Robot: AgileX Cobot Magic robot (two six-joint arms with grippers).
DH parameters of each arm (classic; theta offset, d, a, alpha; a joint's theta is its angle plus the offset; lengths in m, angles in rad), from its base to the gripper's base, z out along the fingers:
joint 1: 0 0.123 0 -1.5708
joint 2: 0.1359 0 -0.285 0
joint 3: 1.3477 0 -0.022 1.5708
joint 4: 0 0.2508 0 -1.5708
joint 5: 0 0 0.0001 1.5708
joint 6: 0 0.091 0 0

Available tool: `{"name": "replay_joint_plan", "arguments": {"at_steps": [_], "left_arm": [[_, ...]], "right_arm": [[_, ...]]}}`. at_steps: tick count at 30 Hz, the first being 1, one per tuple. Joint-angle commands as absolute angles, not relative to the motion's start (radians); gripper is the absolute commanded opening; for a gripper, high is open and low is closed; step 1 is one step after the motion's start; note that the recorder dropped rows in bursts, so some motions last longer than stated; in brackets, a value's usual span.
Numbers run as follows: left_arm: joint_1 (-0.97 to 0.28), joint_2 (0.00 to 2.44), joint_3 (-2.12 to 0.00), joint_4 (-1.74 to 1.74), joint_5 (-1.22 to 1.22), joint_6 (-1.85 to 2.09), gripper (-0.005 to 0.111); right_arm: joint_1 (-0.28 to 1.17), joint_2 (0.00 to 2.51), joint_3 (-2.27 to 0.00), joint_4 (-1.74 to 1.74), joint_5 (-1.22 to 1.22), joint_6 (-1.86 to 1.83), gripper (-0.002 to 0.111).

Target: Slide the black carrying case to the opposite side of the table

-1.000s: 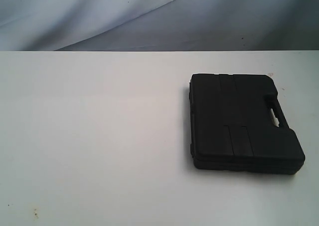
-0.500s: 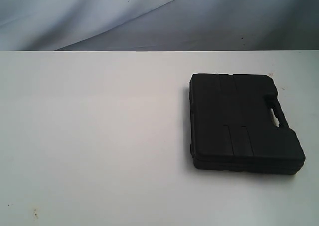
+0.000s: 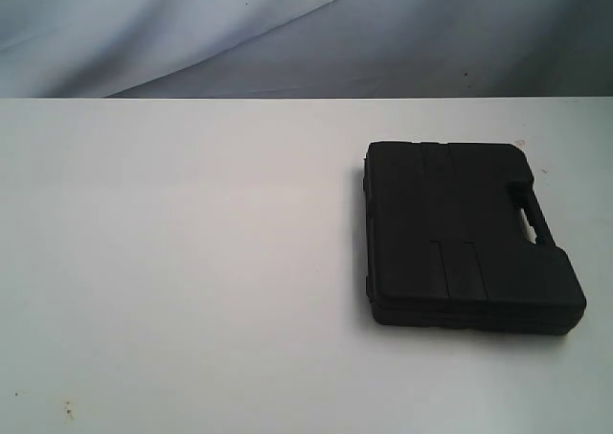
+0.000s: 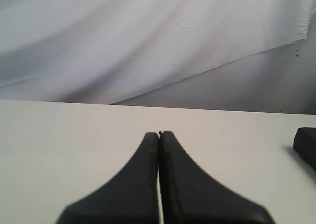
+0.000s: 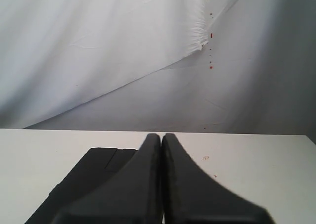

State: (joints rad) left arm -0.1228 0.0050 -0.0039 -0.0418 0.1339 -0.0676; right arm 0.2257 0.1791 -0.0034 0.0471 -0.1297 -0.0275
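Observation:
The black carrying case [image 3: 460, 238] lies flat on the right half of the white table [image 3: 192, 262], its handle cut-out facing the right edge. Neither arm shows in the exterior view. In the left wrist view my left gripper [image 4: 159, 134] is shut with nothing in it, above bare table, and a corner of the case [image 4: 307, 144] shows at the frame's edge. In the right wrist view my right gripper [image 5: 161, 135] is shut and empty, with the case [image 5: 94, 172] just beyond and to one side of its fingers.
A wrinkled grey-white cloth backdrop [image 3: 287, 32] hangs behind the table's far edge. Small red specks [image 3: 67, 410] mark the tabletop near the front left. Bare table stretches left of the case.

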Motion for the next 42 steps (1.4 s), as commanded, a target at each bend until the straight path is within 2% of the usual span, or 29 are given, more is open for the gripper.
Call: {"name": "replay_joint_plan", "arguments": {"at_steps": [1, 42], "left_arm": [[-0.118, 0.0, 0.0, -0.042, 0.132, -0.07, 0.001], [-0.118, 0.0, 0.0, -0.042, 0.132, -0.07, 0.001]], "right_arm": [[0.219, 0.176, 0.0, 0.031, -0.13, -0.028, 0.0], [0.219, 0.176, 0.0, 0.046, -0.13, -0.028, 0.0]]}}
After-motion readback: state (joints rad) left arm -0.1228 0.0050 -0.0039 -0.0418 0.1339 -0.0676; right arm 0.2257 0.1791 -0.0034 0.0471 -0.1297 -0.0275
